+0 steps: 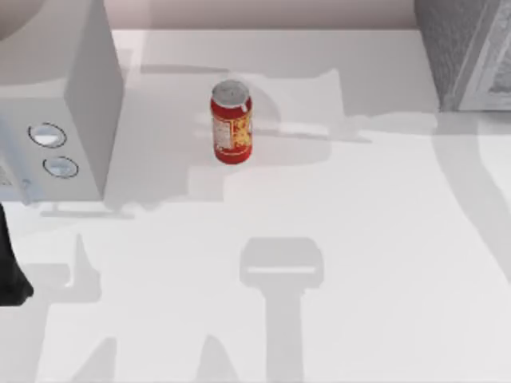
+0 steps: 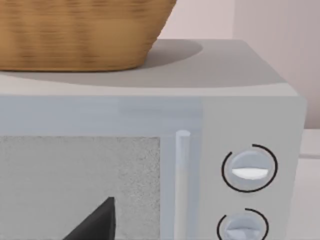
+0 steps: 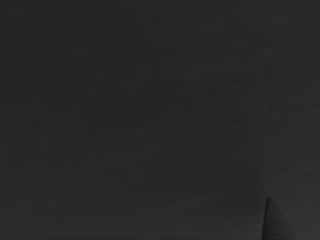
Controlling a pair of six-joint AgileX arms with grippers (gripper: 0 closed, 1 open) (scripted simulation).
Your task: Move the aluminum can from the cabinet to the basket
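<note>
Standing upright on the bare white table [image 1: 359,263], the aluminum can [image 1: 231,123] is a small red cylinder with a silver top and a yellow-and-white label; it sits toward the far middle of the surface, just to the right of a grey microwave-like box [image 1: 88,104] with two round dials, and well apart from a second grey cabinet [image 1: 467,52] at the far right corner. By my judgement the can is light, rigid but thin-walled, and smooth enough to slip; a grip across its mid-body, squarely on the curved sides, looks safest, with modest squeeze so it neither dents nor tips. The left arm [image 1: 9,275] appears as a dark shape at the table's left edge, well apart from the can; its wrist view faces the grey box's front, where a woven basket [image 2: 75,32] rests on top; one dark fingertip [image 2: 97,222] shows, so I cannot tell how wide that gripper stands, and nothing appears held. The right wrist view is dark.
</note>
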